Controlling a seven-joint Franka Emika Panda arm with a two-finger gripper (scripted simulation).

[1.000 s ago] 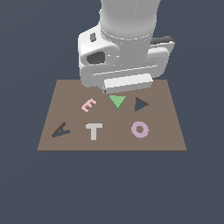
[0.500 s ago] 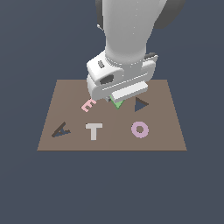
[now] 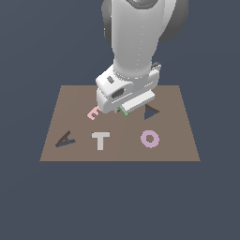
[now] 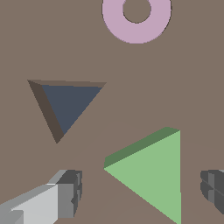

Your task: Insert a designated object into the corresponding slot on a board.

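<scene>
1. The small flat bright-green triangle (image 4: 151,175) lies on the flat brown rectangular board (image 3: 178,150), not yet lifted; in the exterior view only a green sliver (image 3: 124,112) shows under the arm.
2. The gripper (image 4: 142,192) is low over it, jaws apart, one finger (image 4: 65,194) on each side, neither touching it.
3. The dark slate-grey triangular slot (image 4: 65,105) is empty, just beside the piece, on the exterior view's right (image 3: 150,112).
4. Grasping, carrying and inserting all remain.
</scene>
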